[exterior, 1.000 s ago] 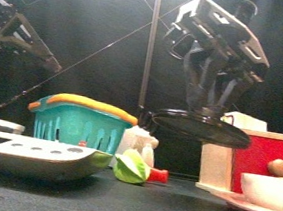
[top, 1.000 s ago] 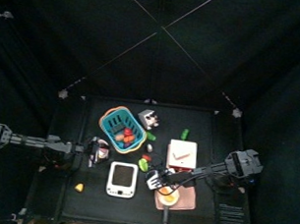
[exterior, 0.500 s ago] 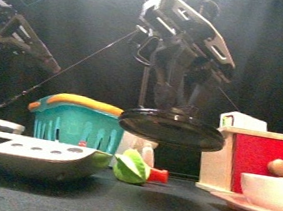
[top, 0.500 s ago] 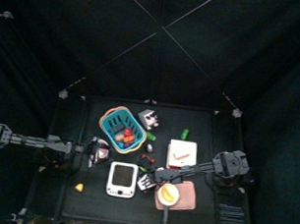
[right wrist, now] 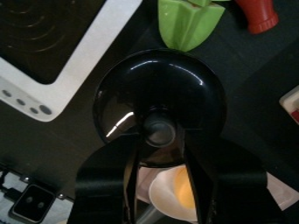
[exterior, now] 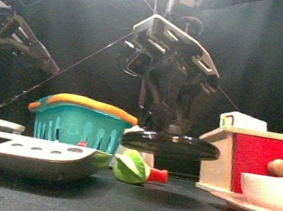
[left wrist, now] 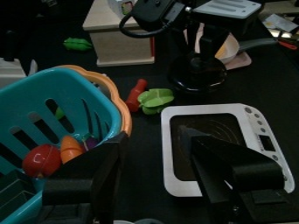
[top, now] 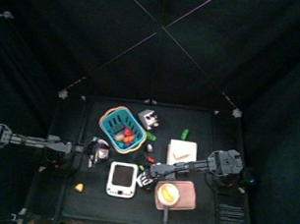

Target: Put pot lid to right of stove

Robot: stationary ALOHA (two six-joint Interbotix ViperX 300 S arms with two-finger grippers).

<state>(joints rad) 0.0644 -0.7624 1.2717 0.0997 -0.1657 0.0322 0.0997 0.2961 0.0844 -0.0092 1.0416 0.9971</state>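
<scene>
The pot lid is a dark, glossy disc with a knob in its middle. My right gripper is shut on that knob from above. In the front view the pot lid hangs low, close to the table, under the right gripper. It sits just right of the white stove. From above, the right gripper is beside the stove. The left wrist view shows the stove with the lid beyond it. My left gripper stands open and empty near the basket.
The small pot, pale orange inside, stands right of the lid. A teal basket of toy food is behind the stove. A green toy vegetable lies by the lid. A cream and red box stands at the right.
My right gripper has carried the pot lid leftward, away from the pot toward the stove, and lowered it close to the table. The left arm has stayed still.
</scene>
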